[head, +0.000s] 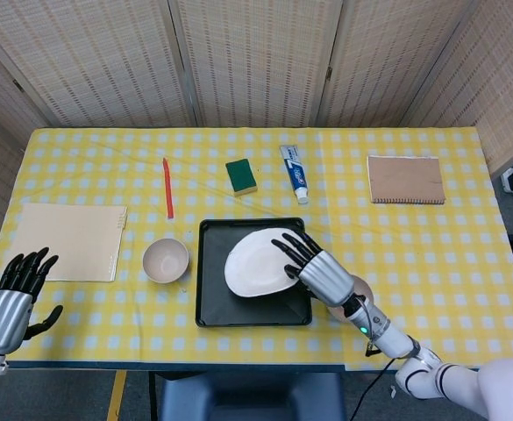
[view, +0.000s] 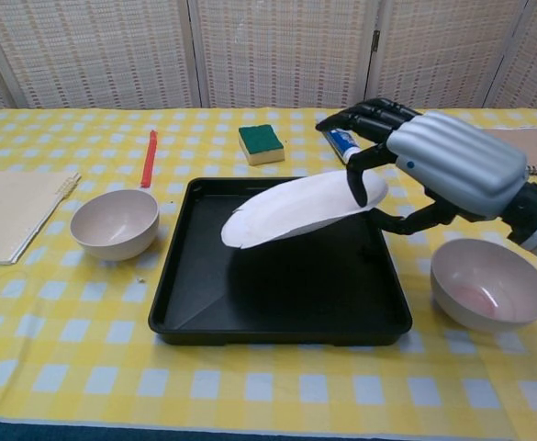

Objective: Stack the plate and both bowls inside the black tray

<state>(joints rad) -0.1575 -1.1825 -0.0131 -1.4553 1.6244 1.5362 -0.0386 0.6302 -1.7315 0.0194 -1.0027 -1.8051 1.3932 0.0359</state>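
Tray (view: 277,303) sits black and square at the middle of the tabletop (head: 431,254), its floor bare beneath the white plate (view: 291,211), which hangs tilted above it, left edge lowest and clear of the rim. The right hand (view: 433,161) reaches in from the right, fingers (view: 355,179) over the plate's top edge and thumb beneath, pinching it. One bowl (view: 114,223) stands just left of the tray, the other bowl (view: 490,283) just right, below the forearm. The left hand (head: 15,298) hovers at the near left corner, fingers spread, holding nothing.
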